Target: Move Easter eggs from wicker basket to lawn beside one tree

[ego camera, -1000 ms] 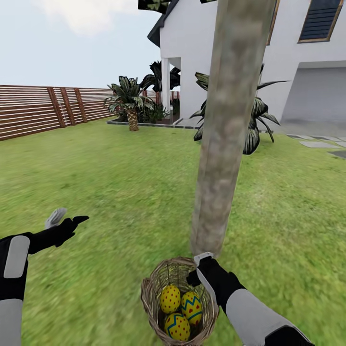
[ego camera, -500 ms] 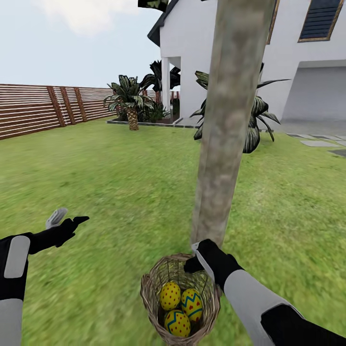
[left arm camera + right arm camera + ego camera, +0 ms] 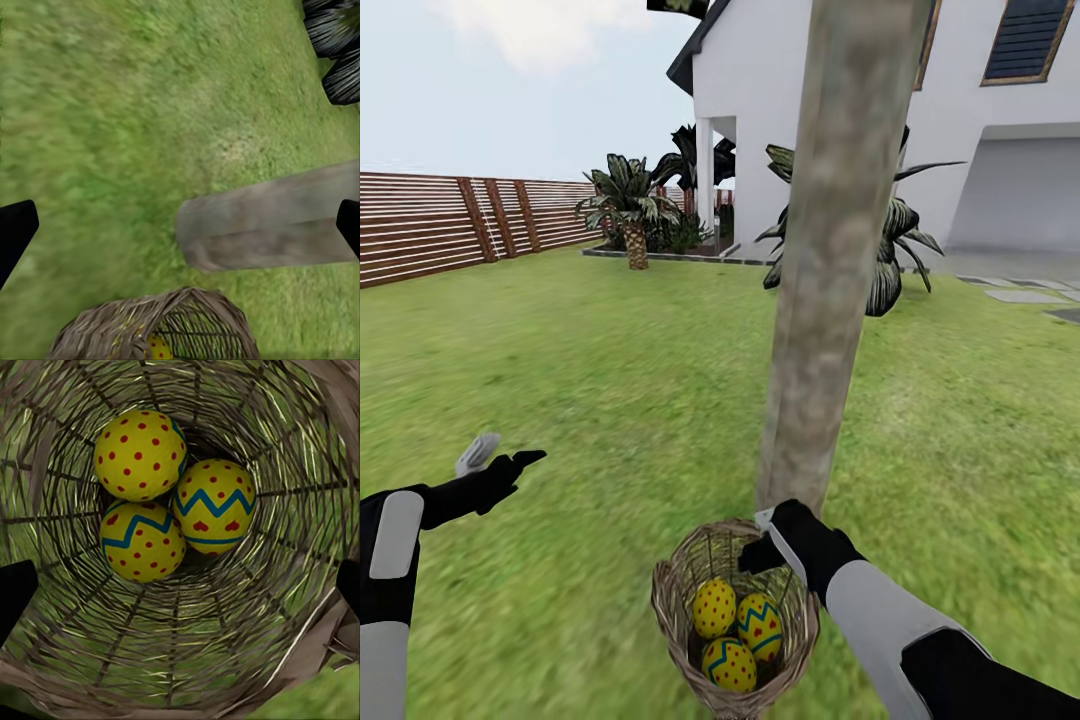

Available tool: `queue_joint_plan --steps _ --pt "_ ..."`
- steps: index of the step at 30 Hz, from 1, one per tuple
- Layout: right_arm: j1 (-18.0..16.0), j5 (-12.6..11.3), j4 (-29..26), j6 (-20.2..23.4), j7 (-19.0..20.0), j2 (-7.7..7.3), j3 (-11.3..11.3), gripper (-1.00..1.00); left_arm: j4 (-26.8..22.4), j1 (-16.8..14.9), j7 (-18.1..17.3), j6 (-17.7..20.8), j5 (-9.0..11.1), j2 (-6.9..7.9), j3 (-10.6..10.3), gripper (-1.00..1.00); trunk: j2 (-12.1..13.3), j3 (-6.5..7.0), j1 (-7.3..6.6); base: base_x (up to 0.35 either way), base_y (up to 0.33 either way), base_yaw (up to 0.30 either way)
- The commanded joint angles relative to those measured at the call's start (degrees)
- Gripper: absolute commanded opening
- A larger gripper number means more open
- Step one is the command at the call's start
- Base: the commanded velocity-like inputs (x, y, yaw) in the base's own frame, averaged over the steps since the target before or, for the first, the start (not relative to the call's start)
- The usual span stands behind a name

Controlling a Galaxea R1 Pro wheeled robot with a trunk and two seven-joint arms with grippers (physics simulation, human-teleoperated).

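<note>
Nearest the robot, the small round brown open-weave wicker basket [image 3: 732, 630] sits on the bright green lawn [image 3: 610, 400], tilted so its mouth faces up toward the head camera. Inside it lie all three yellow Easter eggs, touching one another in a cluster at the bottom: one with red dots and a blue band partly turned out of view, one with a blue zigzag band and red marks [image 3: 760, 626], and a third with red dots and a blue zigzag [image 3: 729, 665] nearest the robot.

The black right hand [image 3: 772, 540] is at the far right part of the basket's rim, above the eggs and not touching them. In the right wrist view its two dark fingertips [image 3: 15, 589] stand wide apart at either edge, with the basket's woven wall [image 3: 172, 660] and the three eggs [image 3: 176, 506] between and beyond them, so the hand is spread and holds nothing.

The black left hand [image 3: 500, 462] hovers over bare grass well to the left of the basket; its fingers [image 3: 13, 234] are likewise spread apart, empty.

Just beyond the basket rises the straight, mottled grey-brown tree trunk [image 3: 830, 260], its base close to the basket's far rim. Farther off stand a large dark-leaved plant [image 3: 895, 255], a short palm [image 3: 628, 215], a brown slatted wooden fence [image 3: 450, 225] at the left and a white house [image 3: 970, 110] at the far right.
</note>
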Motion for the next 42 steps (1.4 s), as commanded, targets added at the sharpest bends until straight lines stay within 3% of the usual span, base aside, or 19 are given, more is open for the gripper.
queue_joint_plan --steps 1,22,33,42 --pt "0.0 0.0 -0.1 0.2 0.2 0.00 0.2 1.00 0.0 0.0 -0.4 0.3 -0.3 0.00 0.1 1.00 -0.4 -0.24 0.22 0.000 0.000 0.000" --pt "0.0 0.3 -0.2 -1.0 0.1 0.00 0.2 1.00 0.0 0.0 -0.4 0.3 -0.3 0.14 0.3 1.00 -8.9 -4.01 4.83 0.000 0.000 0.000" --pt "0.0 -0.3 0.4 -1.3 -0.3 0.00 0.1 1.00 -0.1 0.0 -0.4 0.3 -0.3 0.18 0.3 1.00 -13.3 -5.98 7.25 0.124 0.000 0.000" --pt "0.0 -0.3 0.4 -1.5 -4.8 0.00 0.0 1.00 0.0 0.0 -0.4 0.3 -0.3 0.12 0.3 1.00 -16.9 -7.60 9.22 0.003 0.000 0.000"
